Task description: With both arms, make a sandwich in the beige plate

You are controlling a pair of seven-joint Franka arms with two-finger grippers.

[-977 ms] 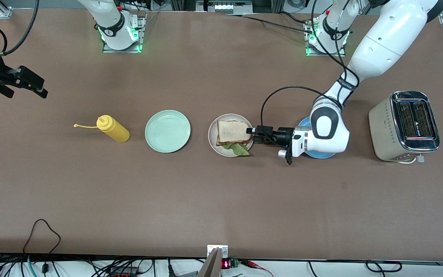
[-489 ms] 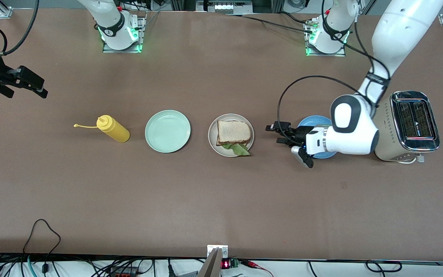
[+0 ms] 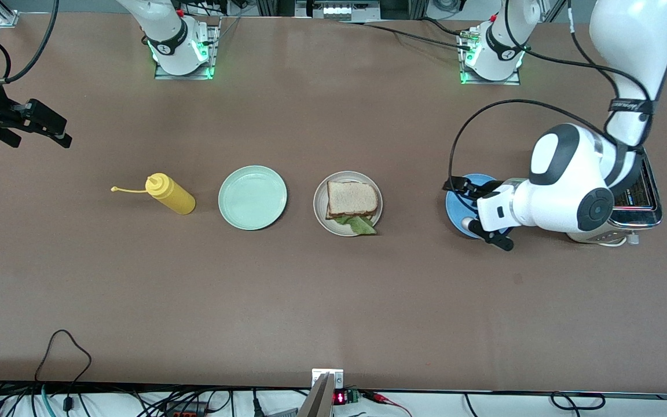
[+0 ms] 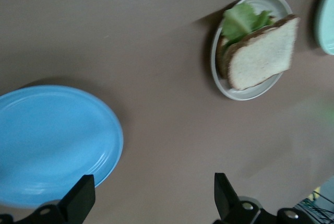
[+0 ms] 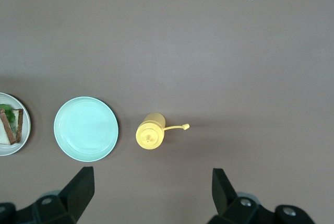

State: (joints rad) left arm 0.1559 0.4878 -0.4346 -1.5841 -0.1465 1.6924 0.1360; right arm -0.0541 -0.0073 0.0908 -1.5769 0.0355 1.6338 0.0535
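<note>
The sandwich (image 3: 351, 200), two bread slices with a green lettuce leaf sticking out, lies on the beige plate (image 3: 318, 207) in the middle of the table. It also shows in the left wrist view as the sandwich (image 4: 258, 51) on the beige plate (image 4: 245, 94). My left gripper (image 3: 460, 186) hangs open and empty over the blue plate (image 3: 455, 207), apart from the sandwich. Its gap (image 4: 154, 198) shows bare table and the blue plate's rim. My right gripper (image 3: 62, 132) waits open and empty high over the right arm's end of the table, with nothing in its gap (image 5: 151, 190).
A mint-green plate (image 3: 252, 197) sits beside the beige plate, toward the right arm's end. A yellow squeeze bottle (image 3: 170, 194) lies farther that way. A toaster (image 3: 629, 200) stands at the left arm's end, partly covered by the left arm.
The left gripper has drawn back from the sandwich's edge toward the left arm's end and now hangs over the blue plate. The sandwich stays put. The right arm has not moved.
</note>
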